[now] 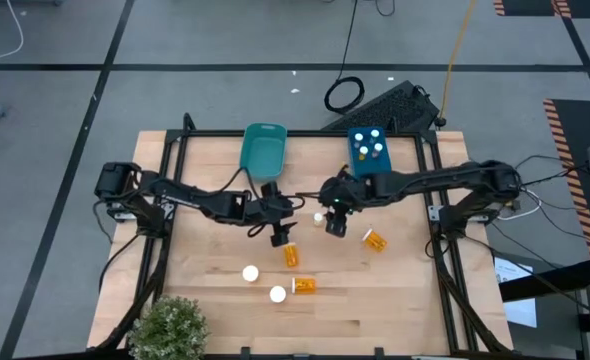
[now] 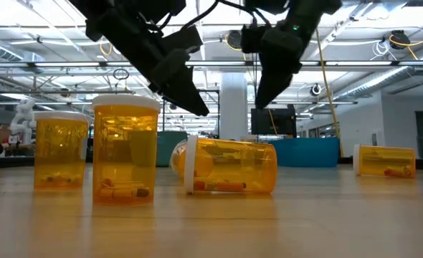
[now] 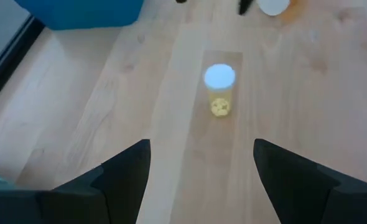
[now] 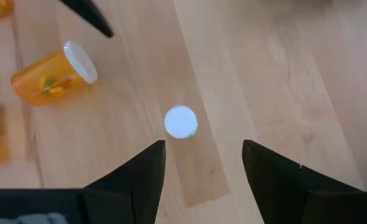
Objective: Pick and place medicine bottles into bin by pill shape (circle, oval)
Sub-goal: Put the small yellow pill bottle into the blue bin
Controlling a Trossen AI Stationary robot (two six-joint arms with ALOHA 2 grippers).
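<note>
Nearest the low camera stands an upright orange bottle (image 2: 125, 150) with a white cap, a second upright one (image 2: 61, 149) just to its left, and a bottle on its side (image 2: 230, 166) to the right with oval pills inside. Both of my arms reach in over the middle of the wooden table (image 1: 215, 310). My left gripper (image 1: 279, 236) hangs above the boards with its fingers (image 3: 122, 180) spread wide and nothing between them; it touches nothing. Just beyond it stands a small pale bottle (image 3: 220, 89) with a white cap. My right gripper (image 1: 335, 224) hovers close beside the left one, its fingers (image 4: 137, 180) also spread and empty, and that same small bottle (image 4: 181, 121) stands upright on the table just past them. An orange bottle (image 1: 291, 254) lies just near of my left gripper, another (image 1: 375, 239) lies right of my right gripper, and one more (image 1: 303, 285) lies nearer, beside two upright white caps. At the far edge sit a teal bin (image 1: 263, 150) and a blue bin (image 1: 371, 150), the blue one already holding several white-capped bottles (image 1: 373, 142).
</note>
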